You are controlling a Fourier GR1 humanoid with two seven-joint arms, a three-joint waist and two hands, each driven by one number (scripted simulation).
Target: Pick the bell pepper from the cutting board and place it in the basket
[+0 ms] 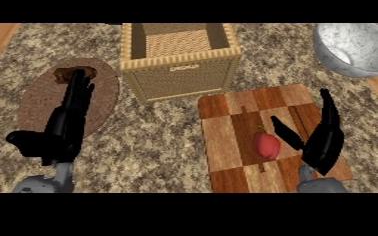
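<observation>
Bell pepper [266, 145], red and glossy, lies on the checkered wooden cutting board [229, 130] beside the spread right hand [322, 140].

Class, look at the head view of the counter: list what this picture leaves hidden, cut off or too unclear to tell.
- Brown object on the round mat: the left hand covers part of it; what it is stays unclear.
- Grey bowl: cut off by the right edge.
- Basket: its floor is partly hidden by its walls.
- Right hand by the bell pepper: contact cannot be told.
</observation>
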